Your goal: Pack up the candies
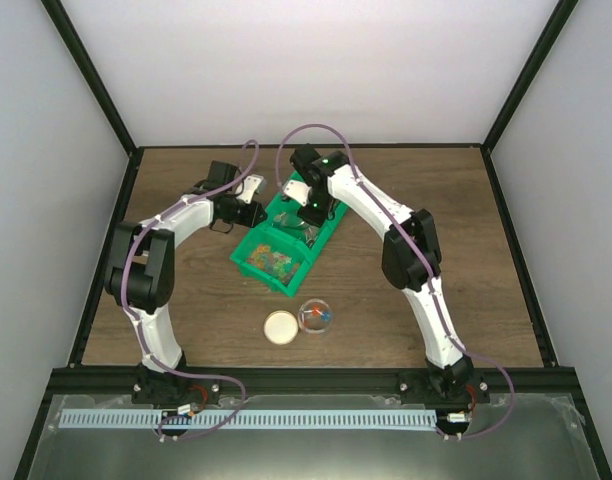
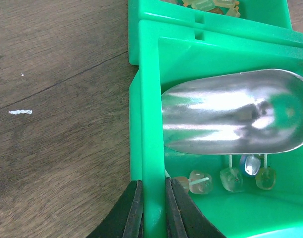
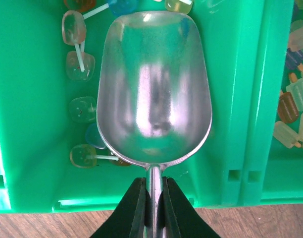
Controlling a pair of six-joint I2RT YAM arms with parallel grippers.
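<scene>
Arching over the bin, the right end effector pinches the scoop.

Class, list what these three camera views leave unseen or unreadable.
- Top view: candies in the clear jar are too small to count.
- Left wrist view: the metal scoop handle is cut off by the right edge.
- Right wrist view: some candies are partly hidden beneath the metal scoop.

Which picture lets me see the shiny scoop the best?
The right wrist view: the metal scoop fills it, handle pinched in the right end effector. The left wrist view shows it sideways, cut off at the edge. The top view barely shows it under the right arm.
</scene>
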